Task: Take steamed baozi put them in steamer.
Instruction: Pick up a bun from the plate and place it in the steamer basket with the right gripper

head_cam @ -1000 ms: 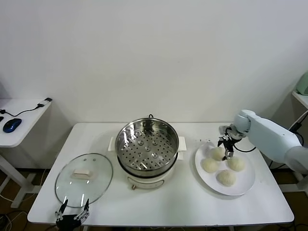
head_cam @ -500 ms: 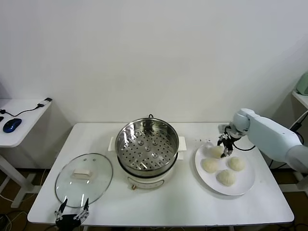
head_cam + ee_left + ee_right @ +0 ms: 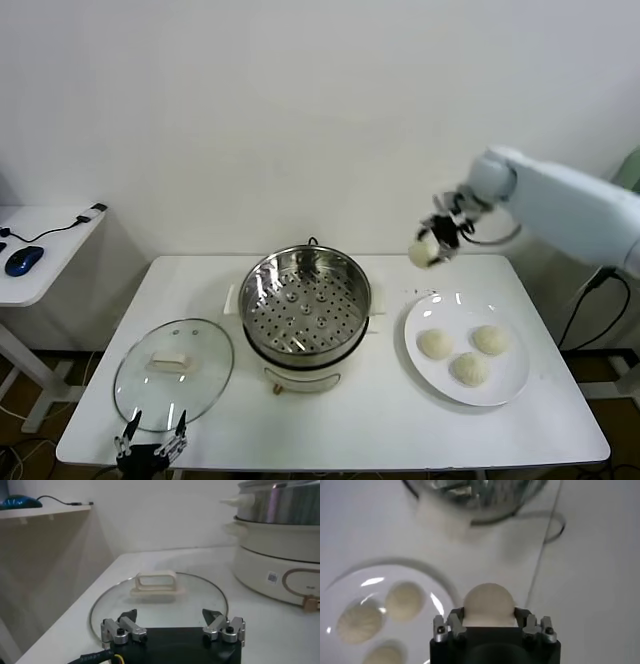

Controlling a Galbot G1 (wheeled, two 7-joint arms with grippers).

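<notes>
Cream-white, the baozi point(image 3: 424, 252) that you carry sits between the fingers of the right gripper point(image 3: 433, 243), which are closed on its sides; it hangs in the air above the table point(image 3: 380, 420), between the steamer point(image 3: 306, 300) and the white plate point(image 3: 505, 382). From this gripper the steamer lies toward the robot's left and lower, so I judge the coming move goes sideways over the rim and then down to the perforated tray. Three other baozi point(image 3: 436, 344) wait on the plate. A round bun has no long axis to mind. Your left gripper point(image 3: 172, 628) rests wide open and empty near the glass lid point(image 3: 173, 373), parked. On the steamer's base a small label point(image 3: 272, 577) shows, but you cannot read it.
</notes>
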